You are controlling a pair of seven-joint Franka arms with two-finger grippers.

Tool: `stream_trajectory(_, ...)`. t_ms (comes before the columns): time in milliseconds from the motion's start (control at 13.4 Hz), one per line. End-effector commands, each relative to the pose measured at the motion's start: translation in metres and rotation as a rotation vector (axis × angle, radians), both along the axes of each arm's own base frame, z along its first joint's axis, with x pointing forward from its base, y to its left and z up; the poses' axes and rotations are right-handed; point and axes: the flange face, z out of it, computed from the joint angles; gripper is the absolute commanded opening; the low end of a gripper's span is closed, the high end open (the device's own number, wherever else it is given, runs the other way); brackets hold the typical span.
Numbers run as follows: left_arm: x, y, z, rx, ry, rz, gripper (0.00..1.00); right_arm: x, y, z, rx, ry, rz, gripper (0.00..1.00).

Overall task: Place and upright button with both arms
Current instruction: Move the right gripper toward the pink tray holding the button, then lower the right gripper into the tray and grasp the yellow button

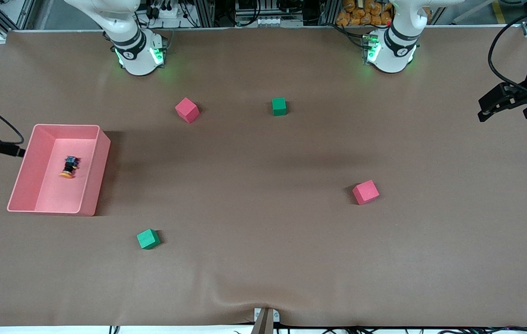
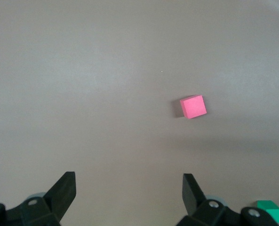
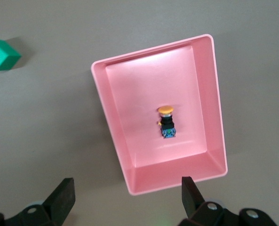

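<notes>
One button (image 1: 69, 166) in a pink bin (image 1: 90, 172), two pink cubes (image 1: 186, 110), two green cubes (image 1: 279, 106).

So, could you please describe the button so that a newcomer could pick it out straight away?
Find the pink tray at the right arm's end of the table. The button lies on its side on the tray's floor, alone in there. Its round orange cap and short black-and-blue body mark it out from the plain pink and green cubes, which all sit outside on the brown table.
</notes>
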Motion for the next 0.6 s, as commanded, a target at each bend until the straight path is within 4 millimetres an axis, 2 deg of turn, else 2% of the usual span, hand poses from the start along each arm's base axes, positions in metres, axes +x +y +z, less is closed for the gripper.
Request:
stream_trajectory(0,-0.004,-0.001,0.006,0.004,-0.005,0.004,1.00,0.003,-0.008,-0.032,-0.033,0.000,0.009,1.00)
stream_trajectory(224,-0.003,-0.003,0.007,0.002,-0.009,0.002,1.00,-0.001,-0.032,-0.085,-0.039,-0.020,0.046,1.00)
stream_trajectory(373,-0.003,-0.003,0.009,0.001,-0.015,0.002,1.00,0.000,-0.044,-0.126,-0.027,-0.026,0.115,1.00)
stream_trajectory(522,-0.005,-0.005,0.012,-0.005,-0.019,-0.002,1.00,-0.007,-0.057,-0.170,-0.010,-0.003,0.146,1.00)
